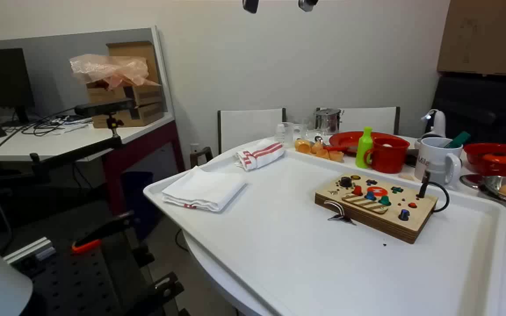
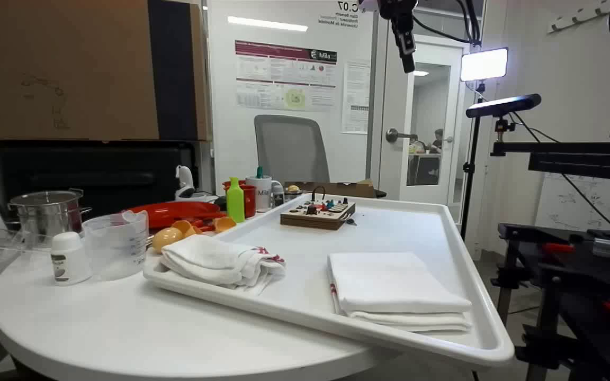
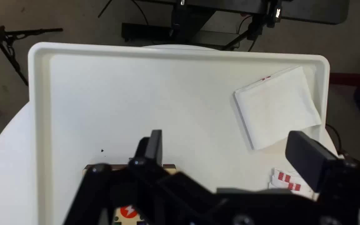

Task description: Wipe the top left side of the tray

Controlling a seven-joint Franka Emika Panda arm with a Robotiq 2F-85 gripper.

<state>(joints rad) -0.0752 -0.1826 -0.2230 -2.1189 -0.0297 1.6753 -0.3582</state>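
Observation:
The tray (image 1: pixel 270 228) is a very large white surface with a low rim, lying on a round white table; it also shows in an exterior view (image 2: pixel 405 227) and in the wrist view (image 3: pixel 120 93). A flat folded white cloth (image 1: pixel 204 188) lies at one tray corner, also in the wrist view (image 3: pixel 273 109). A rumpled cloth with red stripes (image 1: pixel 262 156) lies at a neighbouring corner, partly hidden by a finger in the wrist view (image 3: pixel 292 181). My gripper (image 3: pixel 225 137) is open and empty, high above the tray; it shows at the top of both exterior views (image 1: pixel 279 5) (image 2: pixel 406 63).
A wooden board with coloured buttons (image 1: pixel 376 206) sits on the tray. Small dark specks (image 3: pixel 102 150) lie near it. Beyond the rim stand a green bottle (image 1: pixel 364 149), red mug (image 1: pixel 387 156), white mug (image 1: pixel 437 162), eggshells (image 1: pixel 321 151) and a measuring cup (image 2: pixel 117 246).

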